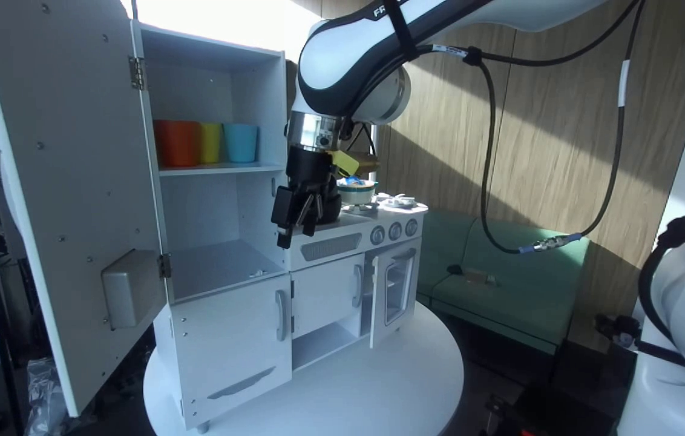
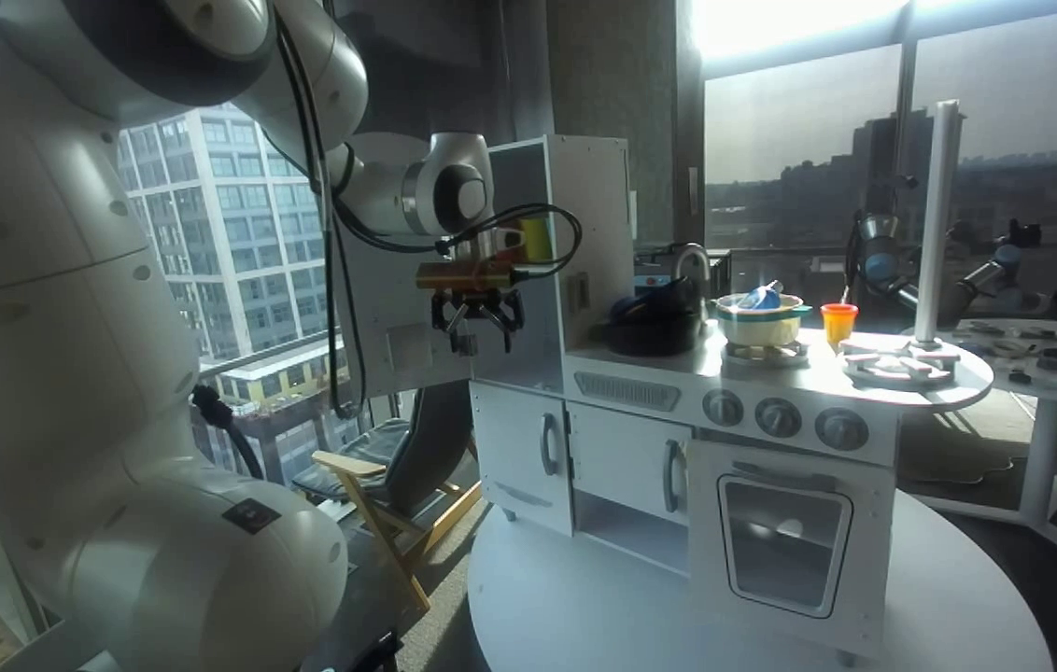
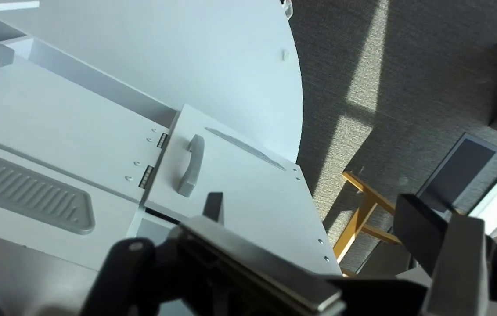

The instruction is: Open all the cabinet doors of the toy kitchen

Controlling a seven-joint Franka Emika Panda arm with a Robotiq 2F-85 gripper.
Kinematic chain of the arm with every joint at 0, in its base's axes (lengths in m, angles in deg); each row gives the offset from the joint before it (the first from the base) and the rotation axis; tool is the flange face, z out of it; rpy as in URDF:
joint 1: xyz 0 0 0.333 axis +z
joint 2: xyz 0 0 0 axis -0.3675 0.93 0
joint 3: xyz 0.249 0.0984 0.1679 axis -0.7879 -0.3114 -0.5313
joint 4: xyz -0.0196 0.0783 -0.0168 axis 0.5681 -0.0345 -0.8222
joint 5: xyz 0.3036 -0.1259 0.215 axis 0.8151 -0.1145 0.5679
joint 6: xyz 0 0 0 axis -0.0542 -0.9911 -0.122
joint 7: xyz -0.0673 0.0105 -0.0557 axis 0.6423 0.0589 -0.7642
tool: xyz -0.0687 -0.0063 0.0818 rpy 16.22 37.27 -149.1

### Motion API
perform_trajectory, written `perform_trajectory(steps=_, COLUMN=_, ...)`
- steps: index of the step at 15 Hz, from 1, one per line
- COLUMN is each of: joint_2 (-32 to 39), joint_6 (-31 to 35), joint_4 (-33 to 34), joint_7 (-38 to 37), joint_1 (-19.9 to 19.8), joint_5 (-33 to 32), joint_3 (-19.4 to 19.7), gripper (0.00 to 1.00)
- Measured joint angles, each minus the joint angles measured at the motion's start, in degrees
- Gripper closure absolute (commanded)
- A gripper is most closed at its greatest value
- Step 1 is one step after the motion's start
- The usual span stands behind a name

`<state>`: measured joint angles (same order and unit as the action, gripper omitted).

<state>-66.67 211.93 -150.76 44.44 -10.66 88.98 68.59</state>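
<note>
The white toy kitchen stands on a round table. Its tall upper fridge door is swung wide open. The lower fridge door is closed; its grey handle shows in the wrist view. The small middle cabinet door is closed too. The windowed oven door stands partly open, its left edge swung out, also in an exterior view. My gripper is open and empty, above and in front of the lower fridge door, touching no handle. Its fingers are wide apart in the wrist view.
Orange, yellow and blue cups stand on the upper fridge shelf. Black pans and a cream pot sit on the counter. The round table ends in front of the kitchen. A wooden-framed chair stands beside it.
</note>
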Motion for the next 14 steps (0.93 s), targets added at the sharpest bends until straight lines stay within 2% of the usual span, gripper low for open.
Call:
perform_trajectory(steps=5, joint_2=0.0, joint_6=-0.01, joint_4=-0.38, joint_7=0.1, joint_1=0.03, joint_5=0.03, joint_3=-0.02, gripper=0.0)
perform_trajectory(steps=8, joint_2=-0.39, joint_6=2.36, joint_4=-4.26, joint_7=0.08, joint_1=0.2, joint_5=0.13, joint_3=-0.53, gripper=0.0)
perform_trajectory(steps=11, joint_2=-1.9, joint_6=11.14, joint_4=-12.06, joint_7=-1.64, joint_1=0.57, joint_5=0.5, joint_3=-1.09, gripper=0.0)
perform_trajectory(steps=14, joint_2=-4.17, joint_6=24.22, joint_4=-21.65, joint_7=-7.29, joint_1=0.69, joint_5=0.39, joint_3=-2.62, gripper=0.0)
